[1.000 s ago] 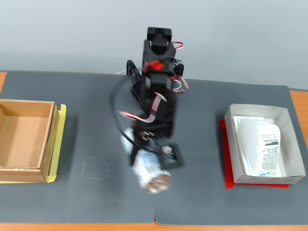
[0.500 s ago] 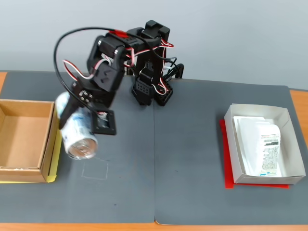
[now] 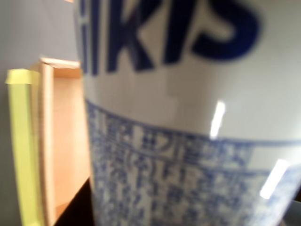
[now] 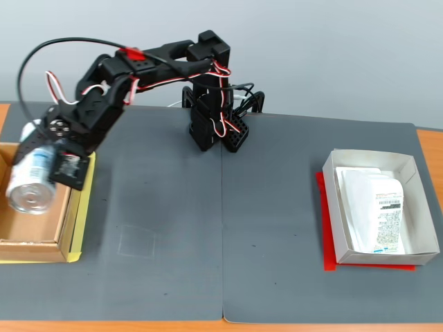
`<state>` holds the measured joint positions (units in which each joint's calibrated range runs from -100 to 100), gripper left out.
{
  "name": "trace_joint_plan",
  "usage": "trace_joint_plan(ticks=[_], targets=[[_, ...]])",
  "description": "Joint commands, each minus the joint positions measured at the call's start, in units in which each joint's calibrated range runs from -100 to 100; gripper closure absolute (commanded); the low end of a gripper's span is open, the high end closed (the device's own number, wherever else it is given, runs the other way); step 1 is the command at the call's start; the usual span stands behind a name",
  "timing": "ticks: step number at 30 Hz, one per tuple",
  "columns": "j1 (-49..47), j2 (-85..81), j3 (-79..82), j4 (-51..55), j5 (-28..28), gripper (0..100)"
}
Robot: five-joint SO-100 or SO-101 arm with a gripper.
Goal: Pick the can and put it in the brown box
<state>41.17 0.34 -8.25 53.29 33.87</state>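
Observation:
In the fixed view my gripper (image 4: 46, 160) is at the far left, shut on the can (image 4: 31, 178). The can is white with blue print and a silver end that faces the camera. It is held tilted above the brown box (image 4: 64, 216), a shallow cardboard tray at the left table edge. In the wrist view the can (image 3: 188, 117) fills most of the frame, very close and blurred, with blue lettering at the top. The brown box (image 3: 61, 141) shows behind it at the left. My fingers do not show clearly in the wrist view.
A yellow strip (image 4: 83, 221) runs along the brown box's right side and also shows in the wrist view (image 3: 21, 141). A white-grey paper box (image 4: 331, 207) holding a printed packet (image 4: 379, 207) sits on a red sheet at the right. The arm's base (image 4: 211, 128) stands at the back of the dark mat (image 4: 208, 242).

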Motion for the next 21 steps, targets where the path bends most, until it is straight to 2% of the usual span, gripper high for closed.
trace_joint_plan(ticks=[1,9,17,21], targets=[[2.46,3.6,-5.6,-3.94,1.62,90],[6.03,18.26,-21.52,-3.68,1.83,90],[7.0,21.05,-22.25,-2.98,2.97,90],[6.44,21.05,-21.61,-1.94,2.92,80]])
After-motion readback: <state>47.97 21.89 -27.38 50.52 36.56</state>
